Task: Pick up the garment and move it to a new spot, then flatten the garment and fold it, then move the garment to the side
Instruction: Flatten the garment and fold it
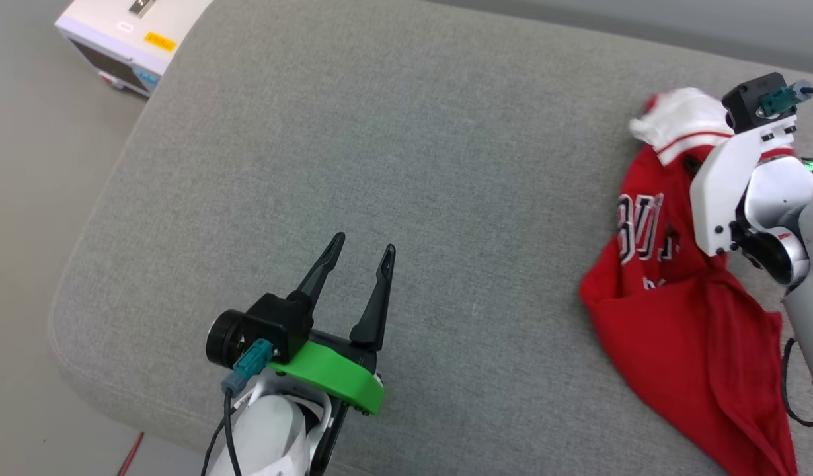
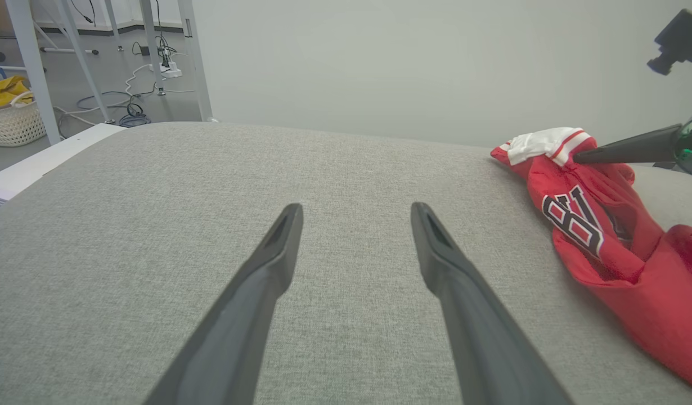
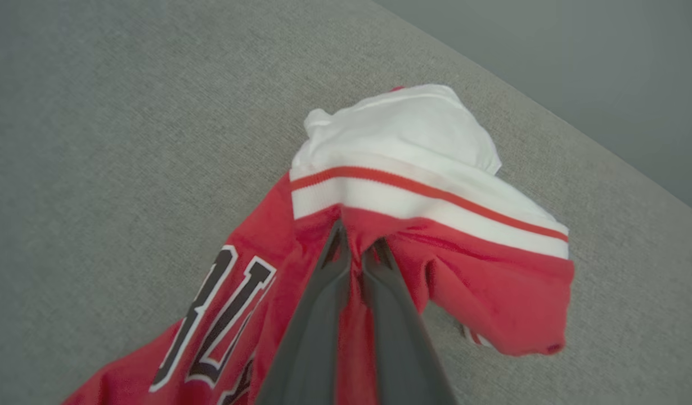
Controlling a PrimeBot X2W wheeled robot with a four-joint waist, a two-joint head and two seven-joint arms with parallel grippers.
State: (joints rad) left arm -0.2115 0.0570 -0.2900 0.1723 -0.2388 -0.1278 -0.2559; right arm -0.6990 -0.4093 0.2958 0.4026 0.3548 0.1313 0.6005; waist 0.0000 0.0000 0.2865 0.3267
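The garment (image 1: 684, 317) is a red T-shirt with a white sleeve and black-and-white lettering, lying crumpled at the right end of the grey cushion (image 1: 406, 165). My right gripper (image 3: 358, 243) is shut on the garment (image 3: 413, 185), pinching a fold of red cloth just below the striped white sleeve. In the left wrist view the garment (image 2: 599, 225) lies at the right, with one right finger (image 2: 627, 151) pressed into it by the sleeve. My left gripper (image 1: 365, 248) hovers open over bare cushion near the front, far left of the shirt, nothing between its fingers (image 2: 278, 247).
A white box-shaped device (image 1: 125, 39) with a yellow label stands on the floor beyond the cushion's far left corner. White frame legs, cables and a pale basket (image 2: 11, 121) with yellow cloth stand on the floor behind. Wide bare cushion lies between my two grippers.
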